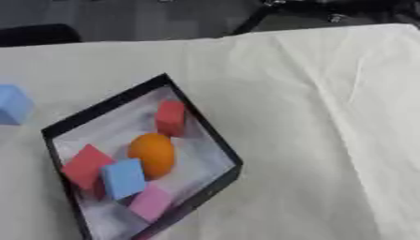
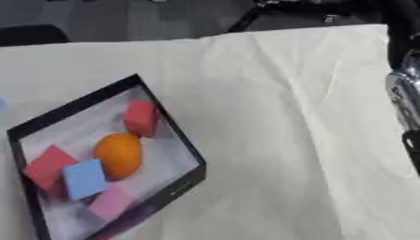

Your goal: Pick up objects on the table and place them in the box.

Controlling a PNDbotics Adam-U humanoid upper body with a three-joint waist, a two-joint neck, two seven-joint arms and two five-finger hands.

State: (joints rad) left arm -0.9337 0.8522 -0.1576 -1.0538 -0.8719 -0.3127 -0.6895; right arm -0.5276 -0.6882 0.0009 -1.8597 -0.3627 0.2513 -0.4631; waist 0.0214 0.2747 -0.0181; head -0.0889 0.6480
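1. A table (image 1: 328,117) covered with a creased cream cloth fills most of both views, and it lies askew, its far edge running along the top.
2. A black-walled box (image 1: 215,133) with a pale floor is seen on the left half of the table, turned at an angle so that one corner points toward the far edge.
3. Part of the robot's right arm (image 2: 403,89) is seen at the right edge of the right eye view only: a dark upper section above a silver joint, standing over the table's right margin, well apart from the box. Its hand is only partly shown, so whether the fingers are apart or together cannot be told. The left arm and hand are shown in neither view.
4. An orange ball (image 1: 153,155) is seen resting near the middle of the box floor.
5. A red block (image 1: 85,166) is seen against the box's left wall, tilted.
6. A blue block (image 1: 124,178) is seen just in front of the red block and beside the orange ball, inside the box.
7. A second, smaller red block (image 1: 170,117) is seen standing near the box's far corner.
8. A pink block (image 1: 150,202) is seen at the near end of the box.
9. A light blue block (image 1: 13,104) is seen outside the box, on the cloth at the left edge of the left eye view.
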